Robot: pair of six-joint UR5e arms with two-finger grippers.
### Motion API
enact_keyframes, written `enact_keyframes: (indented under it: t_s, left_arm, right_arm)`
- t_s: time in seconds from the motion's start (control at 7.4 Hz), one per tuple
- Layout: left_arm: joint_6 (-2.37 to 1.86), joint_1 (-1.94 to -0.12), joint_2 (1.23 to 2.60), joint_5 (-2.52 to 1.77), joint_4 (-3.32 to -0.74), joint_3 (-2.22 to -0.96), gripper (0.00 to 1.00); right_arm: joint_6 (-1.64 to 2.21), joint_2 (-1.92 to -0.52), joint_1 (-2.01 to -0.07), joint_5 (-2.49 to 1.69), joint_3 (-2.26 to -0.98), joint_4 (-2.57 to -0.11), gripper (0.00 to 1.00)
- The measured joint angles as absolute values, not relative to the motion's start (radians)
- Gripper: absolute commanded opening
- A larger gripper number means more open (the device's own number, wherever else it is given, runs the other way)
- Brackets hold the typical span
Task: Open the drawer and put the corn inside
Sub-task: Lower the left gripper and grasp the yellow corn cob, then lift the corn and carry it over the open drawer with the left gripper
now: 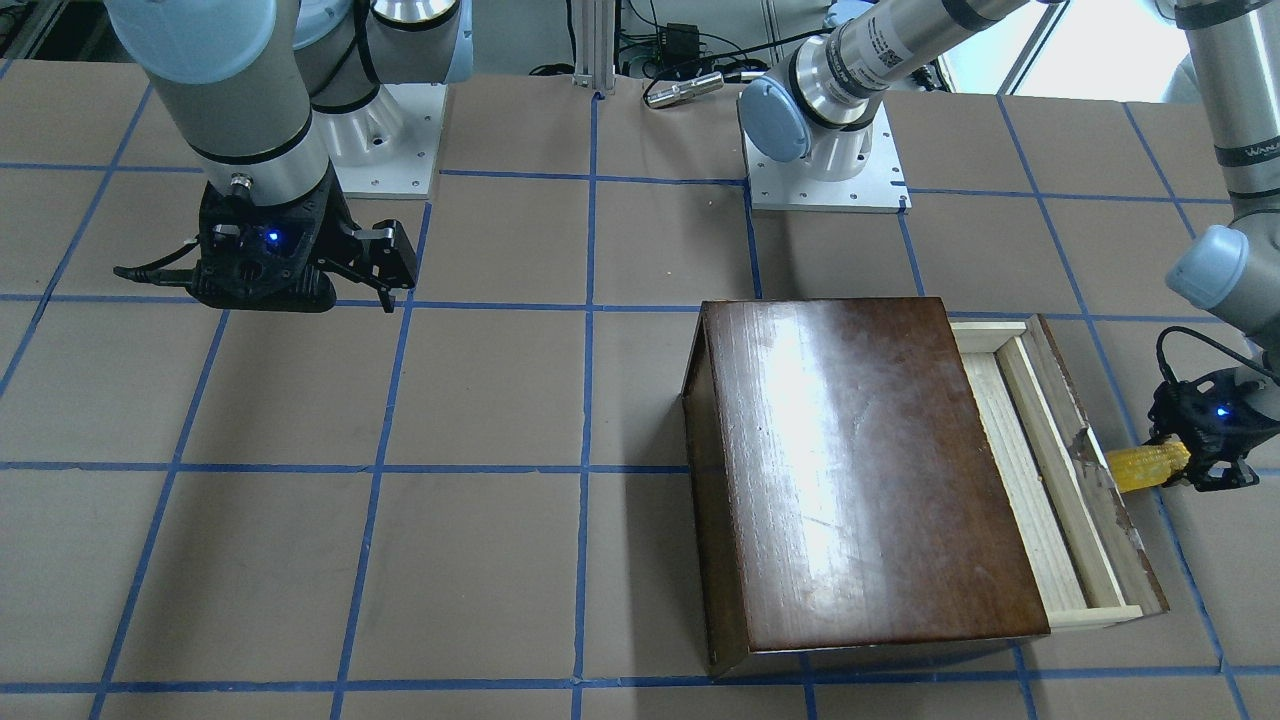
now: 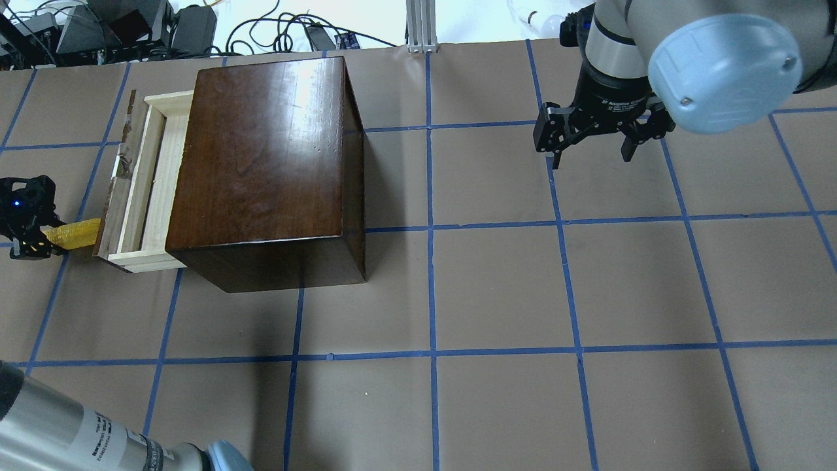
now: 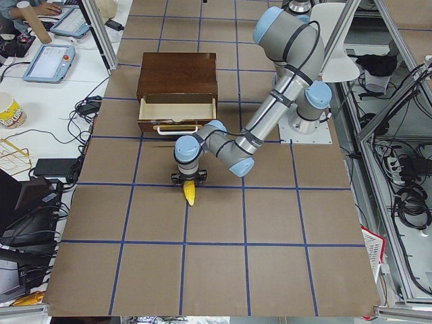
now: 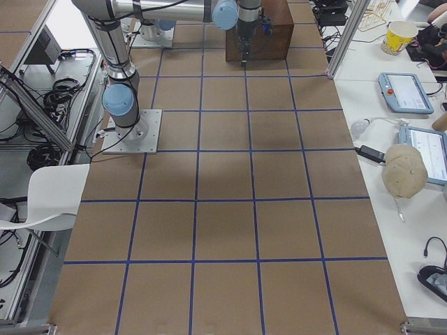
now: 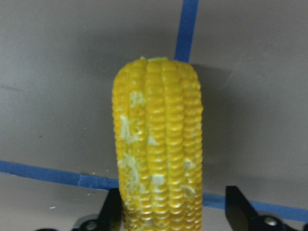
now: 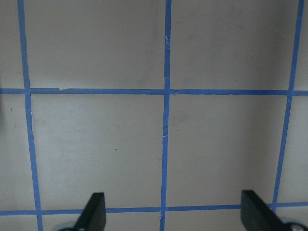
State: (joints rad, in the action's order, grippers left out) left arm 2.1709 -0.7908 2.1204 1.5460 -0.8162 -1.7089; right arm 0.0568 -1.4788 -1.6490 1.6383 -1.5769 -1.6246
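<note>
Two fingers of the left claw (image 1: 1192, 462) pinch the corn (image 1: 1145, 467) by its upper end. The cob hangs with its blunt end down toward the surface (image 1: 480, 400). In the left wrist view one finger lies against the kernels, while a thin gap shows beside the other. Whether the cob's lower end touches the surface cannot be told. The corn is outside the drawer (image 1: 1005, 450), just beside its chipped dark front panel (image 1: 1090, 430). The drawer stands partly pulled out of the glossy dark-brown box (image 1: 860, 470), so a strip of its pale wooden tray shows past the box's edge. The box sits on the brown surface, which blue tape lines (image 1: 588, 400) mark into squares. Well apart from the box, on the robot's right side, the right claw (image 2: 593, 152) hovers above the surface. Its fingers are spread wide, and only taped surface shows between them in the right wrist view.
</note>
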Motion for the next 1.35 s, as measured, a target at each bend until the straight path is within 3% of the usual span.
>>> enact_keyframes:
  t_s: [0.95, 1.35]
  left_arm:
    - [2.144, -0.791, 2.095, 1.533, -0.828, -1.702, 0.00]
    - [2.038, -0.805, 2.012, 1.526, -0.970, -1.611, 0.00]
  right_arm:
    - [0.057, -1.479, -1.649, 1.638, -1.577, -1.625, 1.00]
    - [0.057, -1.479, -1.649, 1.638, -1.577, -1.624, 1.00]
